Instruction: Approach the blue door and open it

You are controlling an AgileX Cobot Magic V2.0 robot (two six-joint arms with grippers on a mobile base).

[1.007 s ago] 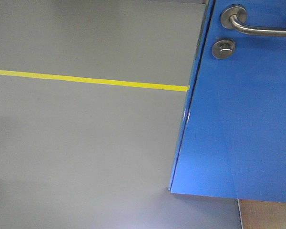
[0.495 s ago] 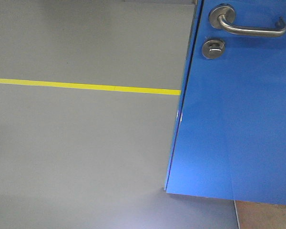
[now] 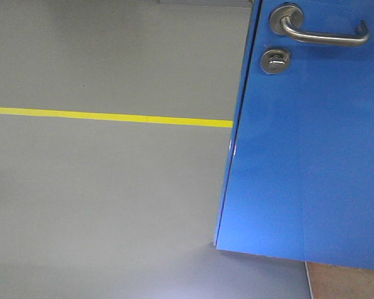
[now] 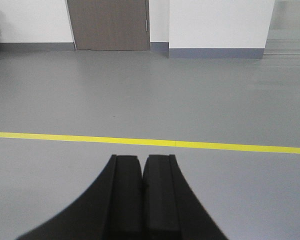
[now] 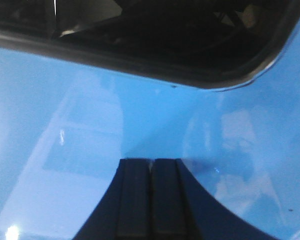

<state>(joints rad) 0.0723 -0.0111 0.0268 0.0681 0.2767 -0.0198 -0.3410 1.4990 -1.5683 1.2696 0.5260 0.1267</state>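
**Blue door fills the right of the front view, both grippers pressed closed**

In the front view, grey floor (image 3: 106,199) takes up the left side, crossed by a yellow line (image 3: 112,116) that runs up to the door's edge. The blue door (image 3: 305,156) stands to the right, its near edge slanting down to a bottom corner above the floor. Near the top sit a silver lever handle (image 3: 321,34) and, just below it, a round lock (image 3: 275,60). A strip of tan floor (image 3: 349,283) shows under the door at the lower right.

The left gripper (image 4: 142,170) has its black fingers together, holding nothing, over grey floor and the yellow line, with a brown door (image 4: 109,25) in a white wall (image 4: 220,22) far off.

The right gripper (image 5: 151,172) is likewise closed and empty, directly facing the glossy blue door, below a dark window (image 5: 155,35) with a rounded frame.
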